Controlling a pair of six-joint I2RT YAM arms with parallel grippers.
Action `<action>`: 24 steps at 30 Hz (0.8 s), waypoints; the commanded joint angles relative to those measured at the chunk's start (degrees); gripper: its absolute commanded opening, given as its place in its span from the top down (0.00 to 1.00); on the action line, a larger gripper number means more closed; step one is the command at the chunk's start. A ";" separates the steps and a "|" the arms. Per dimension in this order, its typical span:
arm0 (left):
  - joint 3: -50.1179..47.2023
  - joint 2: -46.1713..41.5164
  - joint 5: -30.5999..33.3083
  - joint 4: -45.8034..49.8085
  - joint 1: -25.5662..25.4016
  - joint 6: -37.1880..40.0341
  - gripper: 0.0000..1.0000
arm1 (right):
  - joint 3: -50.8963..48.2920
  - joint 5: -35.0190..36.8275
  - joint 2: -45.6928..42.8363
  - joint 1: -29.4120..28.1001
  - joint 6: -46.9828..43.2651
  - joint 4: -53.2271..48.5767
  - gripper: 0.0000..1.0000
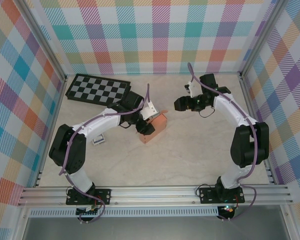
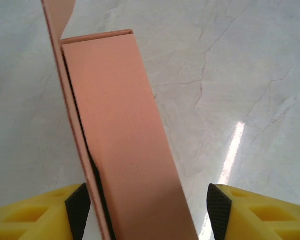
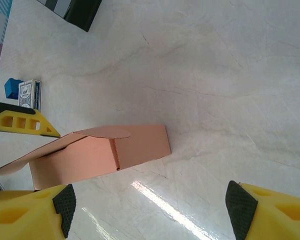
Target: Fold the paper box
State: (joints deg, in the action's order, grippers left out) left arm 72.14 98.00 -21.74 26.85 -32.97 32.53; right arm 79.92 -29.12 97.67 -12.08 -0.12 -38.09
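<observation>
Yellow fingers with black pads [image 2: 79,210] mark the left gripper [image 2: 147,209], which stands open with the salmon-orange paper box [image 2: 120,125] between its jaws. One pad sits just beside the box's loose side flap. The other is apart from the box's opposite face, with a strip of pale marbled bench [image 2: 240,75] showing in the gap, so the box is straddled rather than clamped. The box lies near the middle of the bench, partly folded, with a flap standing open along one long edge. Seen from above, the left arm [image 1: 97,122] rises from its base at the near edge, bends at an elbow out to the left and reaches inward, its wrist angled down onto the box. The right gripper [image 3: 152,209] is wide open and holds nothing; it hovers over bare bench to the right of the box, apart from it and pointing toward it. The right arm [image 1: 237,112] has its elbow out to the right, its forearm running toward the far side and its wrist turned left. A black-and-grey checkerboard [image 1: 97,90] lies at the far left, and a small blue card pack [image 3: 29,94] sits near the left arm's elbow.
</observation>
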 commanded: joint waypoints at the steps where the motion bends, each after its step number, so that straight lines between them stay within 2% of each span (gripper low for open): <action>1: -0.51 -2.35 0.09 -0.55 -0.23 0.52 0.30 | -0.53 -3.45 -0.90 -0.17 -9.92 3.54 0.17; 3: -1.01 -3.40 -0.08 -1.04 -0.25 -0.81 0.29 | -2.80 -3.11 -2.90 -0.79 -16.74 6.13 0.14; 6: -2.46 -6.17 0.28 -2.72 0.05 -3.59 0.25 | -4.18 -1.92 -3.72 -0.84 -22.12 8.33 0.12; 13: -6.43 -16.49 -0.78 -3.54 2.14 -13.57 0.15 | 3.16 -5.17 3.37 -3.86 -31.33 0.74 0.23; 17: -12.81 -25.10 2.82 -3.89 2.69 -24.99 0.13 | 8.78 -4.63 8.40 -6.43 -35.90 -5.18 0.35; 24: -24.10 -36.31 13.02 -4.28 3.76 -31.38 0.12 | 11.07 -1.64 11.64 -8.05 -40.98 -6.46 0.34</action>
State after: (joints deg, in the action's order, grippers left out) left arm 50.52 63.75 -13.91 22.41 -30.09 6.50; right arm 88.75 -30.65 108.81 -20.18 -36.18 -42.30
